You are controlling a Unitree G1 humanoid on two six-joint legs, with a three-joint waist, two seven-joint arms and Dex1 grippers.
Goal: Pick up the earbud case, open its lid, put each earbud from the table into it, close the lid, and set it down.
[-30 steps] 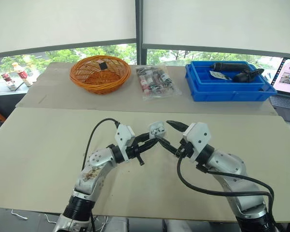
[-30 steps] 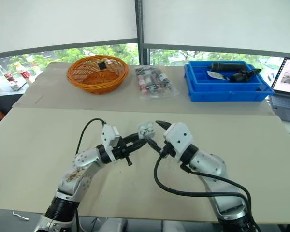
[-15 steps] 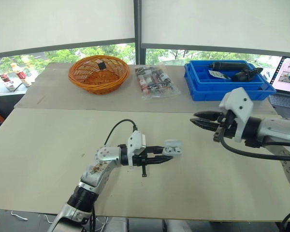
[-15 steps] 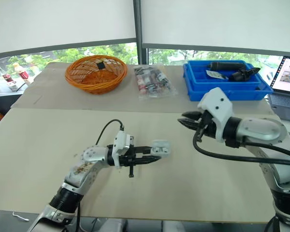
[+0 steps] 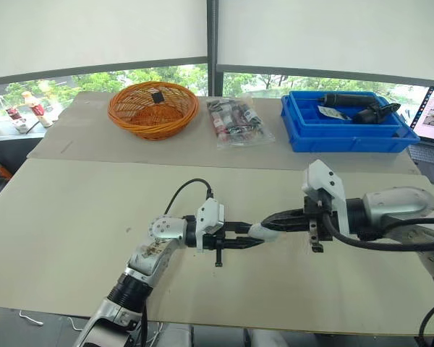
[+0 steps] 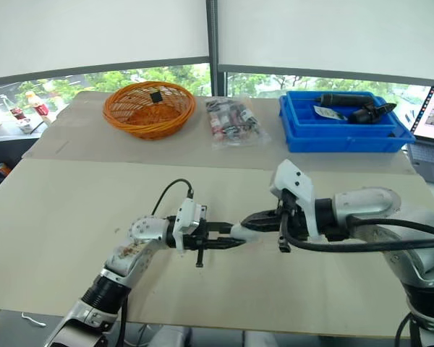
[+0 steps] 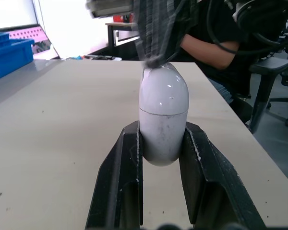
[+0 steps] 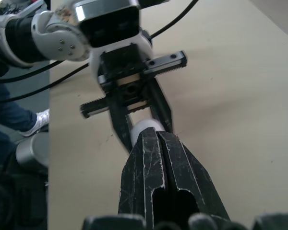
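Mid-frame: earbud case (image 5: 259, 231) end-on to R gripper (image 5: 273, 220)
L gripper (image 5: 240, 236) clamps its base; R fingers together, tips at lid end.

Table (image 5: 72, 210) with basket (image 5: 152, 108), packet (image 5: 233, 121), blue tray (image 5: 347, 139)

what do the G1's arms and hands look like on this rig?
Arms: silver-grey metal segments with black joints. A white boxy housing sits on each wrist, with a black cable looping back from it. The left hand and right hand each have two black tapered fingers, scuffed pale at the edges. The left forearm shows brownish wear.
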